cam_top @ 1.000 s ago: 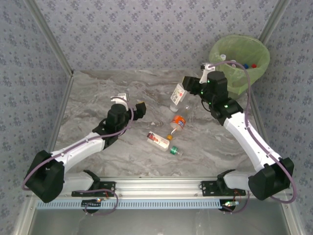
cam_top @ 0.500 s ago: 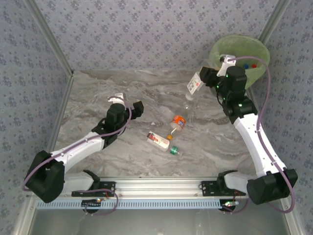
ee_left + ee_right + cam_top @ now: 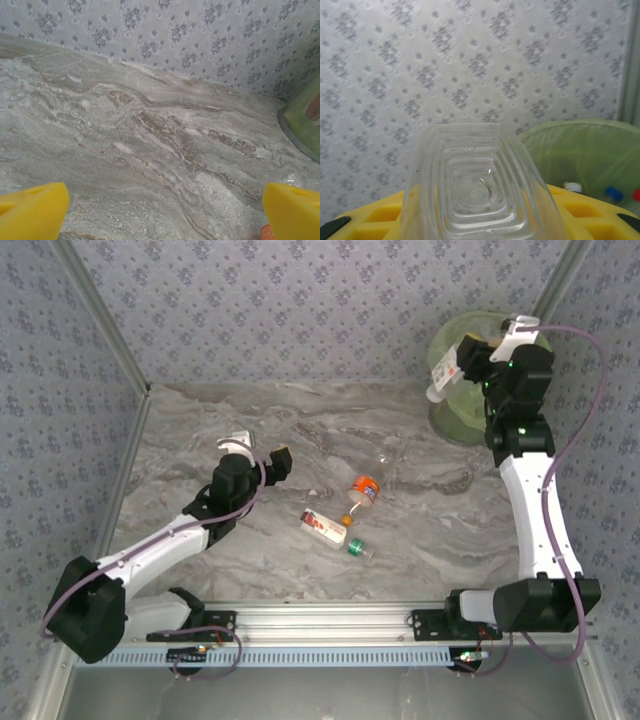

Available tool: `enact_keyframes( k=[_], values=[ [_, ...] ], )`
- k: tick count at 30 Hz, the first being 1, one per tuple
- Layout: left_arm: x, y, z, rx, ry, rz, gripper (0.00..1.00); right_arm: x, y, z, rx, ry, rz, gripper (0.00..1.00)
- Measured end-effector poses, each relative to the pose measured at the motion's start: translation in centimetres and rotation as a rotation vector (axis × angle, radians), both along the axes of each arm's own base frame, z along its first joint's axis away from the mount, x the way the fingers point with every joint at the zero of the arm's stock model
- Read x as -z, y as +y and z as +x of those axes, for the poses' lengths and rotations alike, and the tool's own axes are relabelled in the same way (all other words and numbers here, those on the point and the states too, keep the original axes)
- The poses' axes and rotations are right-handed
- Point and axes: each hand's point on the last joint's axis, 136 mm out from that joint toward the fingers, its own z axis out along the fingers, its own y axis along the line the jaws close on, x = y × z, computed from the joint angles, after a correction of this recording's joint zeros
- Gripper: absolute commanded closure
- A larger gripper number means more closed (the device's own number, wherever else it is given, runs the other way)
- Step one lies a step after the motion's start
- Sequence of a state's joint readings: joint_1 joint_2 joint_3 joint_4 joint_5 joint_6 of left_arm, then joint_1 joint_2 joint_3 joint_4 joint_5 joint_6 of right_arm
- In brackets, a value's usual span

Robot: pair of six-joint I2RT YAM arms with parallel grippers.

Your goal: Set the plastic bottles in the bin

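A: What has changed in the last second?

B: The right gripper has swung up from over the table to the round bin lined with a translucent light-green bag. It carries a clear plastic bottle with a red-and-white label, its yellow fingers clamped on the bottle's sides.

A: So the drop is close?

B: I judge so. The bottle hangs tilted at the bin's left rim (whether it is fully over the mouth, I cannot tell).

A: And the left gripper?

B: It has hardly moved. Its fingers stand wide apart, holding nothing, above the grey marble-patterned table.

A: What is left to do?

B: At least 3 more lie mid-table: an orange-labelled bottle, a red-and-white-labelled bottle and a green-capped bottle.

A: Anything hidden?

B: From above, the arm covers much of the bin's inside. The right wrist view catches white, blue and red caps within. The left wrist view cuts off an orange scrap at its bottom edge, too little to identify.
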State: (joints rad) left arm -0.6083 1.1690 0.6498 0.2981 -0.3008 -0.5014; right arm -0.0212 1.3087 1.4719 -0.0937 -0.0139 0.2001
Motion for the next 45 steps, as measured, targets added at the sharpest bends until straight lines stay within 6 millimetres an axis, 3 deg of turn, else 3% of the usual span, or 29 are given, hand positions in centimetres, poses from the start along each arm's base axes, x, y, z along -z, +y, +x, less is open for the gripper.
enact_keyframes(
  k=[6, 15, 21, 27, 38, 42, 45],
  values=[
    [-0.7, 0.2, -0.3, 0.004, -0.020, 0.007, 0.01, -0.9, -2.8, 1.2, 0.072, -0.054, -0.003, 1.00],
    [-0.2, 1.1, -0.3, -0.047, 0.001, 0.012, 0.01, -2.8, -4.0, 3.3, 0.146, -0.173, -0.146, 1.00],
    [0.4, 1.3, -0.4, -0.054, 0.018, 0.030, 0.01, -1.1, -4.5, 5.9, 0.186, -0.127, -0.285, 1.00],
    [0.5, 1.4, -0.4, -0.051, 0.023, 0.041, 0.01, 0.7, -3.8, 8.3, 0.200, -0.070, -0.476, 1.00],
    [0.9, 1.9, -0.4, -0.078, 0.040, 0.040, 0.01, 3.9, -4.0, 11.3, 0.252, 0.073, -0.695, 1.00],
    [1.2, 2.2, -0.4, -0.089, 0.051, 0.042, 0.01, 6.0, -4.0, 12.9, 0.250, 0.153, -0.723, 1.00],
    [1.3, 2.2, -0.4, -0.090, 0.053, 0.044, 0.01, 6.7, -5.2, 13.8, 0.277, 0.197, -0.726, 1.00]
  ],
)
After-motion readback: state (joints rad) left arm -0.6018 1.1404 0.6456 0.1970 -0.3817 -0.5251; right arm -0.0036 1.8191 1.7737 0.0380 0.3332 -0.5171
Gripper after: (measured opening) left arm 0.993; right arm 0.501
